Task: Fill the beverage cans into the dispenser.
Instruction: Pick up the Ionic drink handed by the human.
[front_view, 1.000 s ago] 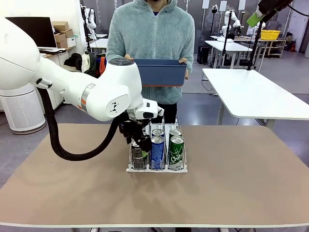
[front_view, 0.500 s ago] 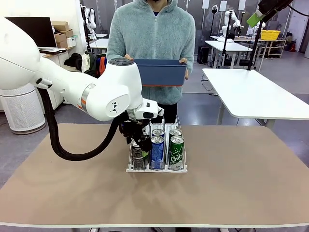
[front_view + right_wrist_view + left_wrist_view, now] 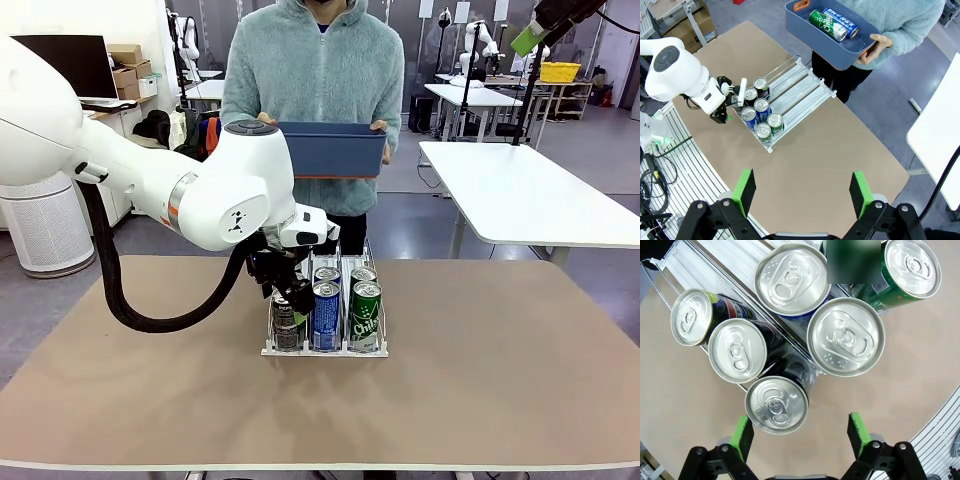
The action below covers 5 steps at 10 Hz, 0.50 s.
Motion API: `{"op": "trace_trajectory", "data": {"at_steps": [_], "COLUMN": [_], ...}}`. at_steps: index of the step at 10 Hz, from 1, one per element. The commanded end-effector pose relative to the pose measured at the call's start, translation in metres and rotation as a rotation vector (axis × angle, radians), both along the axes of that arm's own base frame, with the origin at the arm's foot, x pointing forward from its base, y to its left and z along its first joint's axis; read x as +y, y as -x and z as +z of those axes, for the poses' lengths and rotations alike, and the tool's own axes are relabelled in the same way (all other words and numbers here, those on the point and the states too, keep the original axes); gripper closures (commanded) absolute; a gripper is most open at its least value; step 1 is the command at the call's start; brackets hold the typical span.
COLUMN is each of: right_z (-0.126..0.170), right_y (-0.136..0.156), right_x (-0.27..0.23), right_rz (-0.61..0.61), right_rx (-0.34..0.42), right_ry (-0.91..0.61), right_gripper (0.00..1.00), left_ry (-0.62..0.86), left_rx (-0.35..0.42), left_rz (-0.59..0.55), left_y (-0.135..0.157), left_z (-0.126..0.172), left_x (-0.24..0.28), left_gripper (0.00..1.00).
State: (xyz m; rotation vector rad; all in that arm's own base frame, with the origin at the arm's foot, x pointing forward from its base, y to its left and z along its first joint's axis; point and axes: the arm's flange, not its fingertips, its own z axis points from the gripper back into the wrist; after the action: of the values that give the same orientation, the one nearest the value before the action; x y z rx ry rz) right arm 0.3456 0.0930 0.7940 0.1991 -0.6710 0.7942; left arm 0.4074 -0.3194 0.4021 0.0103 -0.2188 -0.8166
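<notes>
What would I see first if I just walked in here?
The big white left arm bends over the dispenser on the table, its open left gripper over the shiny cans. Across the table, a person holds a blue bin with two more cans inside.

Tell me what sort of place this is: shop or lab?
Most likely a lab or workshop, not a shop: a white work table, a monitor and stacked cardboard boxes stand around, and the can rack sits on a brown table.
</notes>
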Motion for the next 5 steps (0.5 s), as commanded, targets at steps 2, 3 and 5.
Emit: {"op": "trace_trajectory", "data": {"at_steps": [2, 3, 5], "right_z": [0.000, 0.000, 0.000], "right_y": [0.000, 0.000, 0.000], "right_x": [0.000, 0.000, 0.000], "right_rz": [-0.006, -0.006, -0.006], "right_rx": [0.003, 0.003, 0.003], "right_ry": [-0.005, -0.005, -0.005], "right_gripper": [0.00, 0.00, 0.00], "left_ry": [-0.039, -0.032, -0.029], "left_rx": [0.000, -0.010, -0.025], "left_rz": [-0.023, -0.076, -0.115], "left_y": [0.003, 0.004, 0.004], "left_z": [0.019, 0.045, 0.087], "left_x": [0.009, 0.026, 0.053], "left_gripper": [0.00, 0.00, 0.00]}}
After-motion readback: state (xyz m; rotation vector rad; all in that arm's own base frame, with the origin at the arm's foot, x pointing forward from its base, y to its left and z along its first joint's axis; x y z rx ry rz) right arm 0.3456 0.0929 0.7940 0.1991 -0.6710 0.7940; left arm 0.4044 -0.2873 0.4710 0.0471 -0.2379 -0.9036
